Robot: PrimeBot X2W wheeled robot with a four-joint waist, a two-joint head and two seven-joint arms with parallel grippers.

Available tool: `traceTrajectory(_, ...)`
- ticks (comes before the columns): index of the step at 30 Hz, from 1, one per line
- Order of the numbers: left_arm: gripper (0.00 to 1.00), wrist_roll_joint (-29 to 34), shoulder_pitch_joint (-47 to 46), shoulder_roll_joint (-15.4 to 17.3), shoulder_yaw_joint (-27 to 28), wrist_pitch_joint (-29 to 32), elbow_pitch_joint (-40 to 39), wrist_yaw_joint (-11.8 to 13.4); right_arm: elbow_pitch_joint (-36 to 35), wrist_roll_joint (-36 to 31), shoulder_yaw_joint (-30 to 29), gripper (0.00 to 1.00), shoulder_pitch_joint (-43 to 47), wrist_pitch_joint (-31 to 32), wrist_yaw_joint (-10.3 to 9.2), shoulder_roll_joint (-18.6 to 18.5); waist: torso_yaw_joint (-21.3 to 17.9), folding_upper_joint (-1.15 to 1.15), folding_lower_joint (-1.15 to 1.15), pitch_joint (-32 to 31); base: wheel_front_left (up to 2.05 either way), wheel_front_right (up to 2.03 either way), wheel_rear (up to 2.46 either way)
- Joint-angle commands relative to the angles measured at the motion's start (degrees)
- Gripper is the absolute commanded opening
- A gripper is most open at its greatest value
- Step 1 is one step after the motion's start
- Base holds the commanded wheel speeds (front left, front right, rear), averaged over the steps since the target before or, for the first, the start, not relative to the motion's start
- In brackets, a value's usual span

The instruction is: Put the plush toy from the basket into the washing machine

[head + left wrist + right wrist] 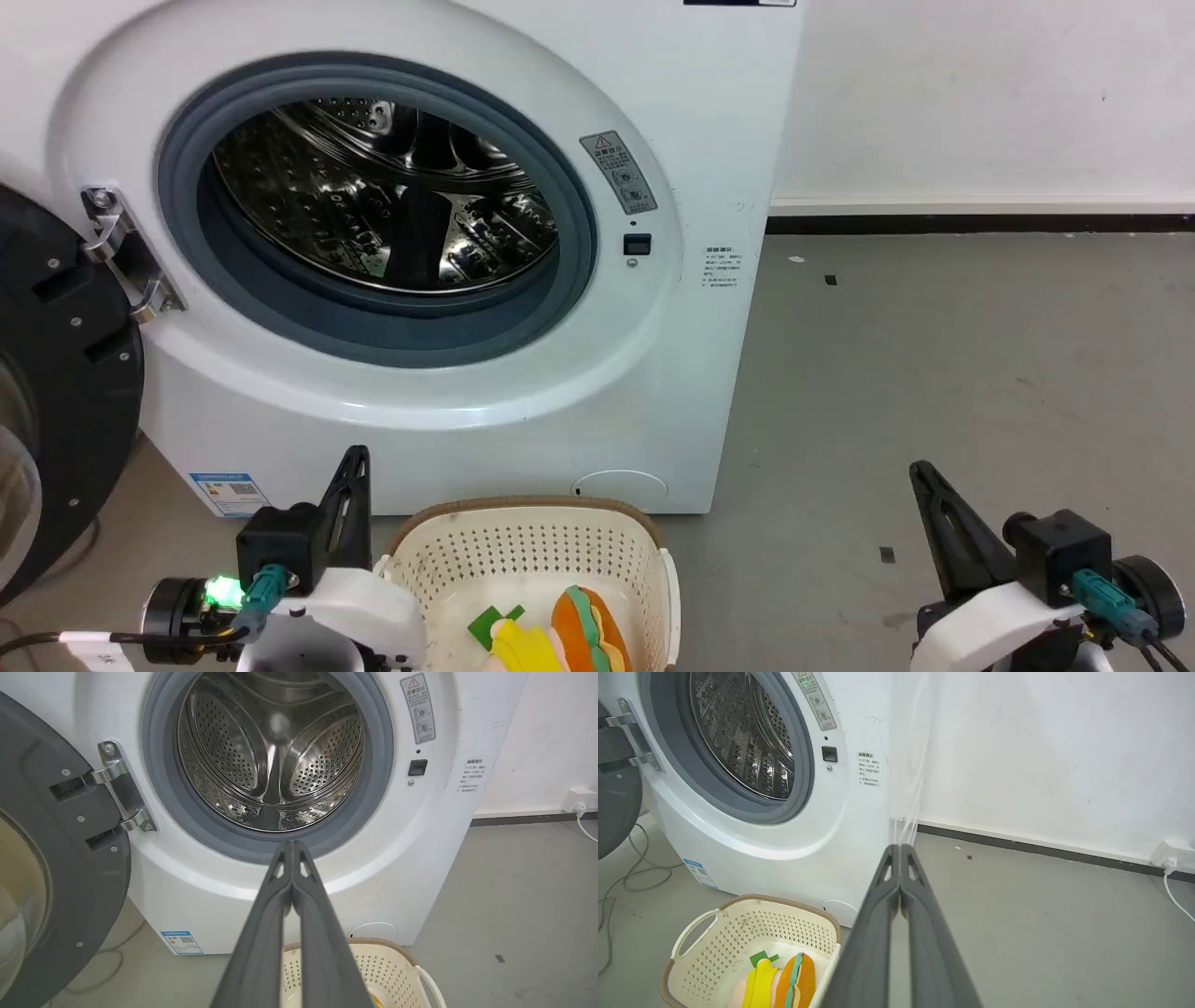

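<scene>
Left gripper (355,457) in front of washing machine.

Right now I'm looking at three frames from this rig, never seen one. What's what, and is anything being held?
It is a wheeled two-armed robot. The head view looks down from its head camera: left pincer at lower left, right pincer at lower right. The other two pictures come from cameras on each wrist, looking along that pincer's fingers. Both pincers are shut and hold nothing. Ahead stands the washing machine, its door swung open. On the floor before it sits the basket, with the plush toy inside.
</scene>
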Motion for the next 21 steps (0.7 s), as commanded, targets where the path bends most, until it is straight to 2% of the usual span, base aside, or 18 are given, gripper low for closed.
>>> traceTrajectory(1, 0.0, 0.1, 0.8, 0.0, 0.1, 0.0, -0.2, -0.3, 0.1, -0.4, 0.0, 0.0, -0.8, 0.0, -0.04, 0.0, 0.0, 0.0, 0.0, 0.0, 0.0, 0.0, 0.0)
traceTrajectory(21, 0.0, 0.1, 0.8, 0.0, 0.1, 0.0, -0.2, -0.3, 0.1, -0.4, 0.0, 0.0, -0.8, 0.0, -0.04, 0.0, 0.0, 0.0, 0.0, 0.0, 0.0, 0.0, 0.0)
